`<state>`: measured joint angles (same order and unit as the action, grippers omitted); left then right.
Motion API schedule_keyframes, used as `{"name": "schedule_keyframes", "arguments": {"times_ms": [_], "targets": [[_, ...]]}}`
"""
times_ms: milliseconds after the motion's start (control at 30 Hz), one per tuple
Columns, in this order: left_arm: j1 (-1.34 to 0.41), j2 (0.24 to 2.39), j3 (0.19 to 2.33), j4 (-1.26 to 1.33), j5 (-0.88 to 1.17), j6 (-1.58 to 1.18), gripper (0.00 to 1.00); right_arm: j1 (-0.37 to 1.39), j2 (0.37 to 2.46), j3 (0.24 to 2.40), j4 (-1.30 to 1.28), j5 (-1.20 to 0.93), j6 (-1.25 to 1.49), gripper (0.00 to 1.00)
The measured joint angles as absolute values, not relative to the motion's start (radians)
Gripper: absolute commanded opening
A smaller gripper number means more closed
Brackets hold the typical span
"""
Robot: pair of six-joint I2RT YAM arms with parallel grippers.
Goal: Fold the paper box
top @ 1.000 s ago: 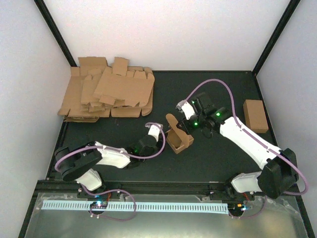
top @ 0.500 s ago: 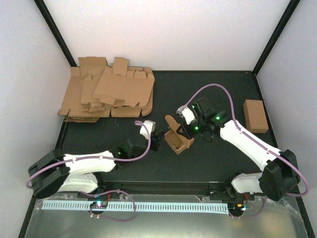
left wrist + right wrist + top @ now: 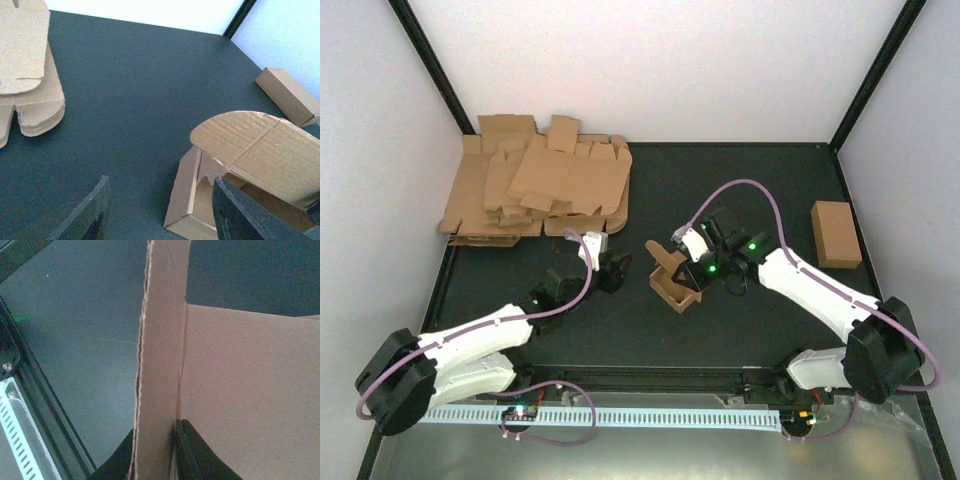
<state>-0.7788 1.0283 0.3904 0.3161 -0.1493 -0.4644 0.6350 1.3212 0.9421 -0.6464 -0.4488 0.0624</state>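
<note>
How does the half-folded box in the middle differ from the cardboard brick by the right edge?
The box is open, with one rounded flap standing up; the brick is closed, with no loose flaps. The right claw pinches a panel of the box; nothing touches the brick. The box sits mid-table between the arms; the brick lies alone near the right edge. Both are brown cardboard on the dark table.

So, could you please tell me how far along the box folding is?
So far: the paper box stands as an open carton. In hand: the right pincer grips one panel; the left pincer is open beside it. Left: the rounded flap stands up, untucked.
</note>
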Motion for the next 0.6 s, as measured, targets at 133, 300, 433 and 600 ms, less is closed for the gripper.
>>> {"name": "schedule_keyframes", "arguments": {"times_ms": [133, 300, 433, 600], "targets": [[-0.761, 1.028, 0.405, 0.28, -0.097, -0.464, 0.6, 0.644, 1.336, 0.931, -0.631, -0.45, 0.065, 0.18], [-0.713, 1.039, 0.456, 0.239, -0.01, -0.472, 0.61, 0.651, 1.343, 0.91, -0.596, -0.455, 0.074, 0.21], [-0.672, 1.081, 0.506, 0.201, 0.079, -0.478, 0.62, 0.665, 1.346, 0.896, -0.562, -0.455, 0.091, 0.22], [-0.66, 1.131, 0.543, 0.171, 0.164, -0.481, 0.63, 0.686, 1.358, 0.875, -0.497, -0.454, 0.127, 0.32]]}}
